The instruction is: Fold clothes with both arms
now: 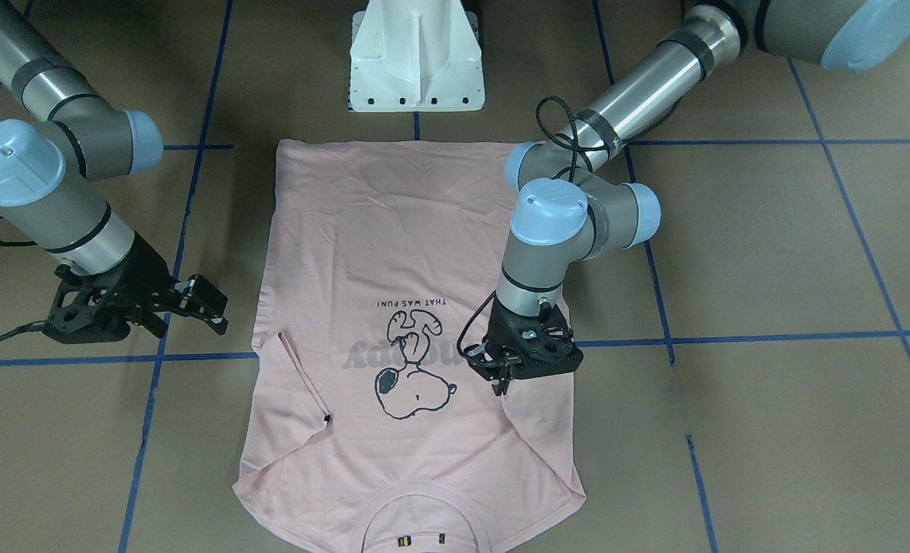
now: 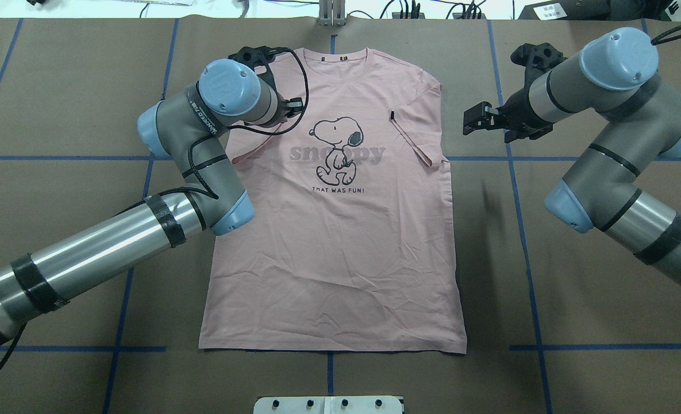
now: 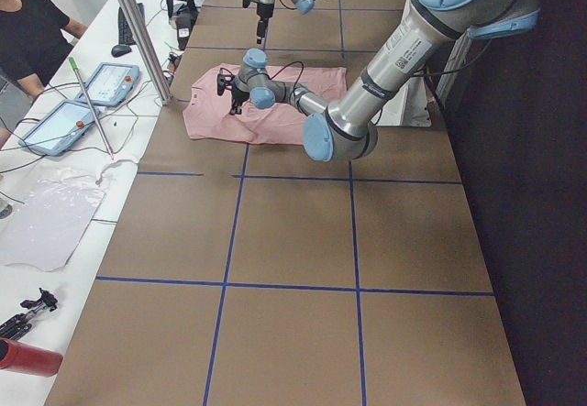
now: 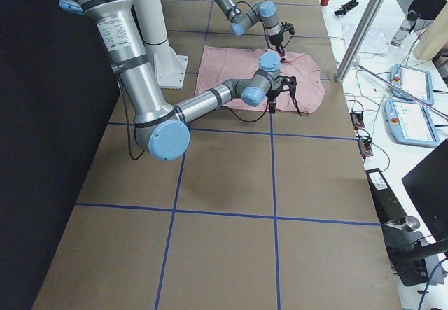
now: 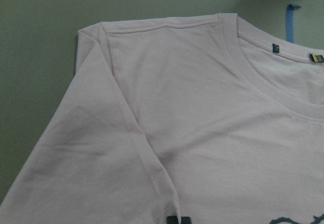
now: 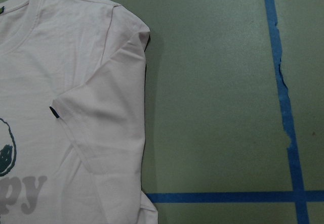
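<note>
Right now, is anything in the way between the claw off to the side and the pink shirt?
No, nothing visible is in the way. The right gripper hangs just beside the T-shirt, level with its sleeve. Only a narrow strip of bare brown table shows between them.

A brown table (image 2: pixel 576 287) is crossed by blue tape lines (image 2: pixel 604 347); beside it, two tablets (image 3: pixel 108 83) are laid on a white bench (image 3: pixel 46 289).
</note>
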Robot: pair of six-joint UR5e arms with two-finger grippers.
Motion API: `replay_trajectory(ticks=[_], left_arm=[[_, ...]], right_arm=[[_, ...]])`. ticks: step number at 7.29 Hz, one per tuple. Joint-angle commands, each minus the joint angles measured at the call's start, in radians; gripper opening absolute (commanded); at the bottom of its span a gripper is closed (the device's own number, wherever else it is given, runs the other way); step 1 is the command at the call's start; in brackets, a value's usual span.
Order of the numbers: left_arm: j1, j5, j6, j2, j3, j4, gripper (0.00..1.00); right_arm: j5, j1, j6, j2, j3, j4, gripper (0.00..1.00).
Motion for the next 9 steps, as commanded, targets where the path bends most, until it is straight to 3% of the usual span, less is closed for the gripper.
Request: replay_trajectory(ticks=[1, 2, 4, 5, 6, 7, 9], left_arm=[[-0.002, 0.044, -0.001, -0.003, 0.047, -0.059, 0.15], [-0.002, 0.036, 0.0, -0.002, 0.027, -0.059, 0.66], [0.014, 0.013, -0.018, 0.129, -0.265, -0.044, 0.73], [0.03, -0.045, -0.073, 0.246, -0.432, -0.045, 0.73], [0.033, -0.073, -0.078, 0.321, -0.562, -0.045, 0.73], [0.033, -0.087, -0.078, 0.374, -0.631, -0.044, 0.74], [0.03, -0.227, -0.087, 0.463, -0.679, -0.045, 0.75]], right_arm=[[0.0, 0.0, -0.003, 0.002, -0.004, -0.001, 1.0], [0.0, 0.0, -0.002, 0.002, -0.004, -0.001, 1.0], [-0.002, -0.02, 0.07, -0.01, 0.059, 0.002, 1.0], [-0.052, -0.076, 0.222, -0.039, 0.134, 0.002, 1.0], [-0.206, -0.204, 0.342, -0.099, 0.256, 0.002, 1.0], [-0.333, -0.332, 0.441, -0.169, 0.354, -0.005, 1.0], [-0.55, -0.562, 0.634, -0.324, 0.482, -0.01, 0.88]])
